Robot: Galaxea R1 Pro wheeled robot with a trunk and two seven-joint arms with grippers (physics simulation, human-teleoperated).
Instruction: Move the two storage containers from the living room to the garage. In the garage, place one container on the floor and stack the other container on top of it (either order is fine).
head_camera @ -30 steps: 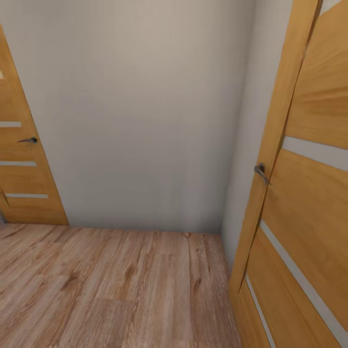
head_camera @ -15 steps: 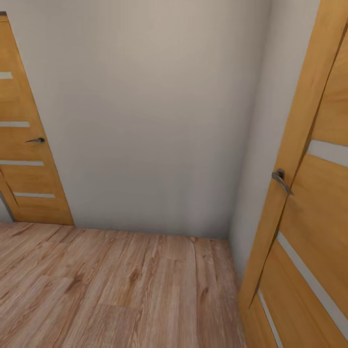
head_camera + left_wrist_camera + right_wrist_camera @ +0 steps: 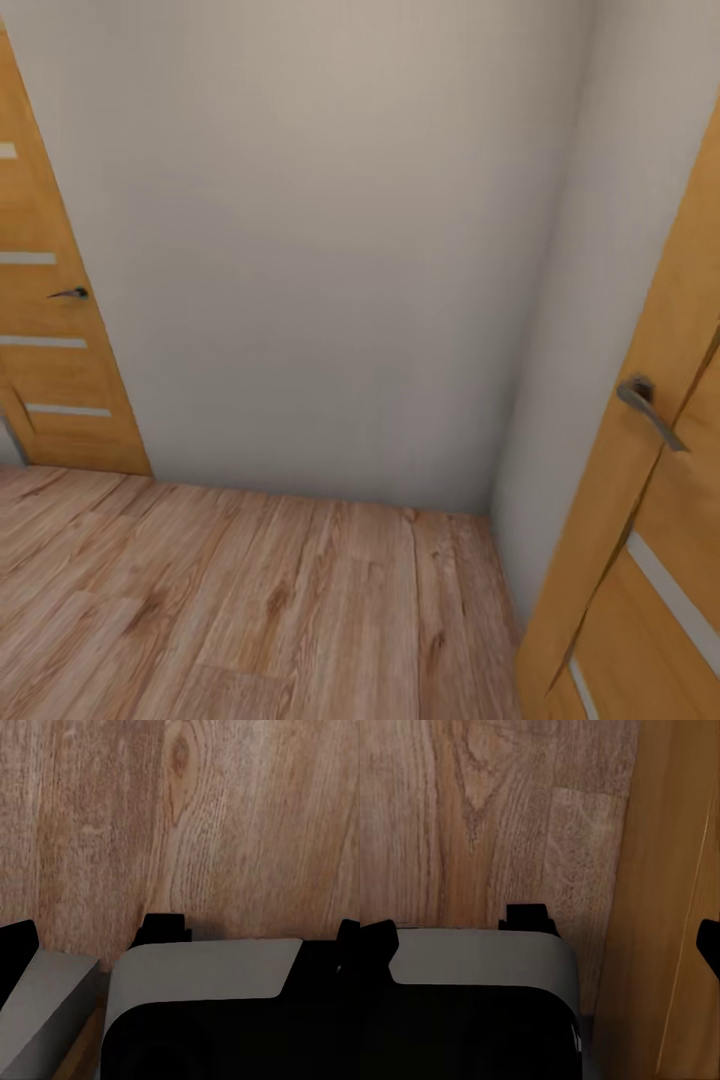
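Observation:
The two storage containers are out of view. I face a plain grey-white wall (image 3: 320,250) in a narrow hallway with a light wood-plank floor (image 3: 250,600). My left gripper (image 3: 182,941) hangs open over the planks, its black fingertips (image 3: 16,945) wide apart with nothing between them. My right gripper (image 3: 544,941) is open too and holds nothing. It points down at the floor, close beside an orange door (image 3: 675,907).
An orange striped door (image 3: 50,350) with a lever handle (image 3: 68,294) stands at the left. A second orange striped door (image 3: 660,560) with a handle (image 3: 650,410) is close on the right. The wall corner (image 3: 500,500) lies ahead on the right. My own grey-black body (image 3: 202,1020) shows below the left wrist.
The whole head view has shifted, so the camera has moved. The right door has slid toward the picture's right edge and the wall takes up more of the view.

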